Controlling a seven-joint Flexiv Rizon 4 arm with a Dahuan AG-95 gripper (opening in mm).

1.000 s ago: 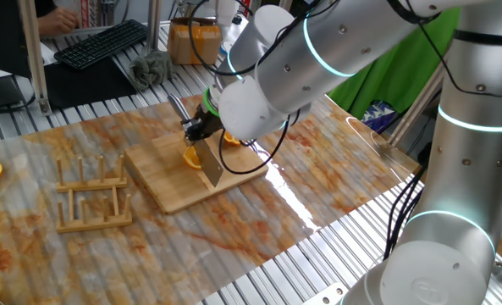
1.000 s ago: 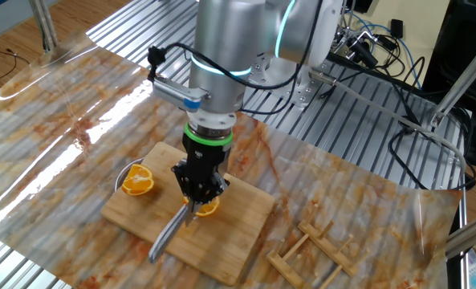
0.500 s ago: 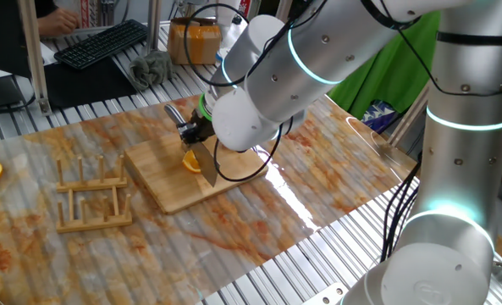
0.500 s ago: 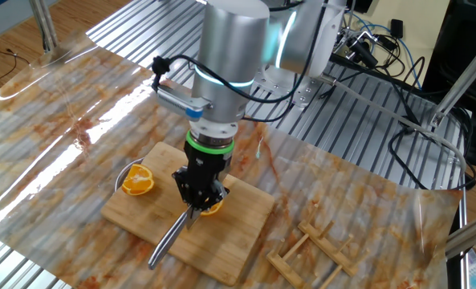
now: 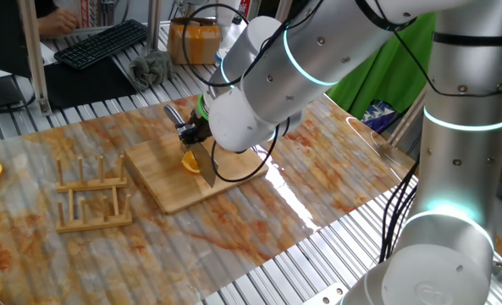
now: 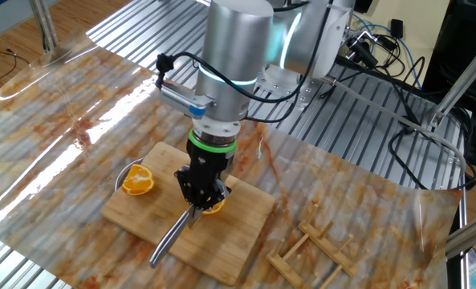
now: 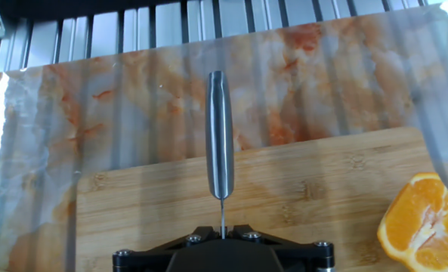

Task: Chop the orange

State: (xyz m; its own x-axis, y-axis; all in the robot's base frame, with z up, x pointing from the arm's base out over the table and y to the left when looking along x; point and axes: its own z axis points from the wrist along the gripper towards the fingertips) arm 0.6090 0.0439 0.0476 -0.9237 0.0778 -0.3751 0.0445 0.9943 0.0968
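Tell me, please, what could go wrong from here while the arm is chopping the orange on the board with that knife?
1. The gripper, shut on the knife, holds it where the blade meets the handle; pressing down could twist the blade in the jaws.
2. The orange under the gripper is small and loose on the wooden board, so it may slide or roll aside.
3. The other orange half sits near the board's edge; a nudge could push it off.
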